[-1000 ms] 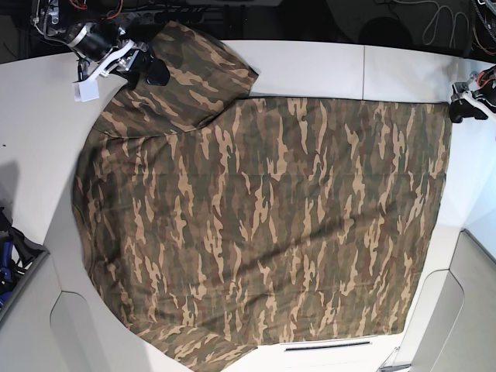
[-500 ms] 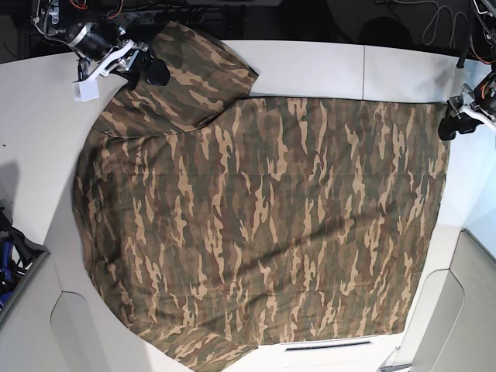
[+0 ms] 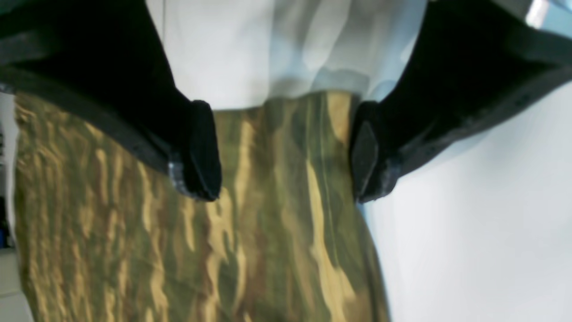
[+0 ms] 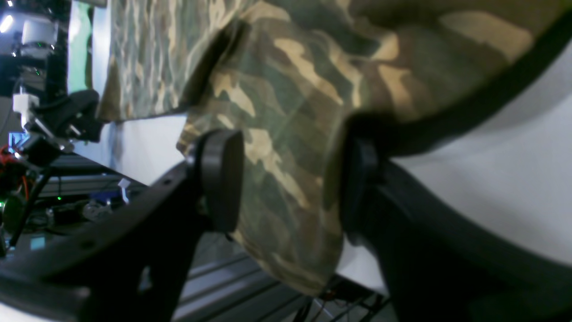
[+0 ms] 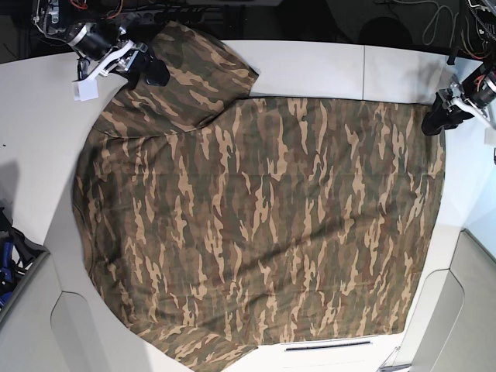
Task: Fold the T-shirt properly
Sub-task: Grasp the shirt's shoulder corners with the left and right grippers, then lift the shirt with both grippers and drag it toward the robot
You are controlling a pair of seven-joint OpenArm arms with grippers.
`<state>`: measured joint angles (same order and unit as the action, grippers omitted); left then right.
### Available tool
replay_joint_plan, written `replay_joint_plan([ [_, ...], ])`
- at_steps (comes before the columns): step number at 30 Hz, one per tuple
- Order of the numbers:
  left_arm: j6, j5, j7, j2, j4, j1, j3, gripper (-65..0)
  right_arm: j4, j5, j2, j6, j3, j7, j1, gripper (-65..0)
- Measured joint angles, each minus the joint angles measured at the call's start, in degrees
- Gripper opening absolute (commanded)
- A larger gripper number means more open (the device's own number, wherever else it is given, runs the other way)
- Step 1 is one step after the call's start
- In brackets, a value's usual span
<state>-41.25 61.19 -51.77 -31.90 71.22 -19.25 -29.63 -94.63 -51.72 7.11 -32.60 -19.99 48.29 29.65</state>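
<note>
The camouflage T-shirt (image 5: 263,225) lies spread flat over the white table (image 5: 310,66), one sleeve pointing to the back left. My left gripper (image 5: 431,124) hovers at the shirt's back right hem corner. In the left wrist view it (image 3: 283,156) is open, its black fingertips (image 3: 201,152) straddling that corner of the T-shirt (image 3: 268,250). My right gripper (image 5: 151,70) sits at the sleeve's end. In the right wrist view it (image 4: 286,183) stands wide, with the sleeve cloth (image 4: 290,112) hanging between the pads (image 4: 219,179), unpinched.
The sleeve end droops over the table's back edge. Metal rails and wiring (image 4: 44,179) lie beyond it. Dark gear (image 5: 9,252) sits off the table's left side. A narrow slot (image 5: 325,346) marks the front edge, and the hem stops short of the right edge.
My left gripper has moved inward from the table's right edge onto the shirt's hem corner. The right arm and the shirt have stayed put.
</note>
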Motion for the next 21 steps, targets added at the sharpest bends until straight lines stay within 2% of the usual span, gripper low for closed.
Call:
replay_joint_plan([
  [2,0.04,0.02,-0.87,0.02,0.42,-0.11,0.0,-27.7,0.07,-0.02,0.0,0.35,0.0,0.22,0.0,-43.7],
  [6,0.5,-0.66,-2.58,0.46,1.55,-0.31,0.37,-48.5,0.26,0.44,0.0,0.26,0.0,0.83,0.04,-62.3],
  [7,0.52,-0.59,-2.91,0.5,1.75,-0.37,0.42,-53.0,0.26,0.72,0.0,0.17,0.0,0.9,0.04,-65.0],
  [10,0.94,0.39,-3.74,0.5,2.19,-0.46,0.55,-65.0,0.26,0.7,0.0,0.15,0.0,0.85,0.0,-65.0],
  [14,1.16,2.03,-4.26,0.17,2.58,-0.61,0.72,-65.0,0.15,0.68,0.0,0.15,0.0,0.9,0.02,-65.0],
  [18,1.4,3.45,-5.73,-2.38,4.17,-0.92,0.81,-65.0,-2.25,-3.76,0.0,-0.37,-0.42,2.8,0.15,-65.0],
  [21,1.55,5.53,-5.62,-3.54,6.54,-1.05,0.74,-65.0,-5.57,-4.07,0.0,-0.63,-0.83,2.84,0.13,-65.0],
])
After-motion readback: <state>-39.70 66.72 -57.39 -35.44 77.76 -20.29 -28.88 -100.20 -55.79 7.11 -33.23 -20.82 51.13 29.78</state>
